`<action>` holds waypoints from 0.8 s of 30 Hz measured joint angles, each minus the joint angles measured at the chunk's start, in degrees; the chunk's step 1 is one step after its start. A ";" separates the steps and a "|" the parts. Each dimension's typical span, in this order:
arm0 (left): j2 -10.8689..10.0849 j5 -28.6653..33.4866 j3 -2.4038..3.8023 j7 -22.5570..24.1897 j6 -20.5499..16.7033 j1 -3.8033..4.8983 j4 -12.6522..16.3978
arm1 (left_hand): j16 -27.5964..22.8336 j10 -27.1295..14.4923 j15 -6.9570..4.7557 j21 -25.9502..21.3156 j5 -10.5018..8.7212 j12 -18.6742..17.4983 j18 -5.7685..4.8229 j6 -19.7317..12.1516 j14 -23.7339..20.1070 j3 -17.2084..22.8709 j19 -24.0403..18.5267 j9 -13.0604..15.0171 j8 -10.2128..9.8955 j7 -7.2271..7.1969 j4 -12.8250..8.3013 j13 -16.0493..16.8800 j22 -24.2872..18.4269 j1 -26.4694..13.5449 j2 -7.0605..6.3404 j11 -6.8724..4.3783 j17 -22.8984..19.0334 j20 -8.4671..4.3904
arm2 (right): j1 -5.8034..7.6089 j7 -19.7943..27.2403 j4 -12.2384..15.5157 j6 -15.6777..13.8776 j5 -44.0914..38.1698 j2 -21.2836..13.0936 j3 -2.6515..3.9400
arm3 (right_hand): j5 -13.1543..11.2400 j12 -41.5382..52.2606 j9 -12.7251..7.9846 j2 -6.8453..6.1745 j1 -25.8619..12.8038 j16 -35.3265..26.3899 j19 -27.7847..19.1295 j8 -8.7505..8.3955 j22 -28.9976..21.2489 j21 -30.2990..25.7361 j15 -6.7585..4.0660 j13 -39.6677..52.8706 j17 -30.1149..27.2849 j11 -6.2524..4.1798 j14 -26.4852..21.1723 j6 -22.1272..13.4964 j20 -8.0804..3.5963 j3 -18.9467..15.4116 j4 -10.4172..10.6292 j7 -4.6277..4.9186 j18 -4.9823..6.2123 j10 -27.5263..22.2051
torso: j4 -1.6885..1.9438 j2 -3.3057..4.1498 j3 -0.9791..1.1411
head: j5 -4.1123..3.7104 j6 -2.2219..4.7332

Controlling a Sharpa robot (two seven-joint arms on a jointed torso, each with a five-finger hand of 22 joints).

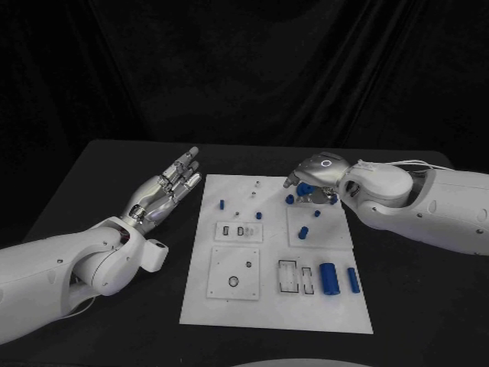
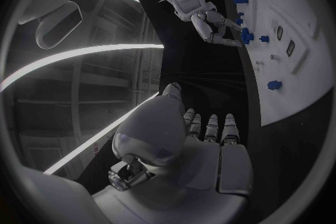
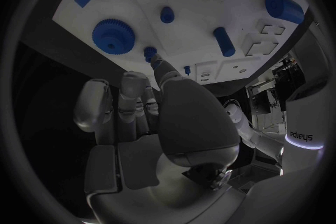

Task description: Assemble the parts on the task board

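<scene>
Left hand: my left hand lies left of centre in the head view, beside the board's left edge, fingers straight and apart, holding nothing.
Right hand: my right hand hangs over the board's upper right part; a fingertip is close to a small blue peg. It grips nothing yet.
Task board: task board, white, centre of table.
Parts: blue gear beside the peg; two blue cylinders lower right.
</scene>
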 measured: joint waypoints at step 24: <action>0.63 -0.06 0.00 0.02 1.15 0.00 -0.90 | 0.00 0.05 1.24 0.00 1.72 0.00 0.00 0.40 0.00 0.87 -0.10 0.04 0.00 0.82 -0.55 -0.03 -0.03 1.23 -0.28 1.05 -0.03 1.13 | -2.56 2.99 -4.90 -0.99 -0.22 3.31 0.00 | 3.04 0.00 0.25 0.92 0.42 2.44 0.01 0.40 2.73 1.34 0.02 0.01 2.26 0.09 -0.02 4.58 0.41 3.49 0.65 -0.91 0.02 2.58 | 0.18 -0.70 -0.19 | 0.22 -1.48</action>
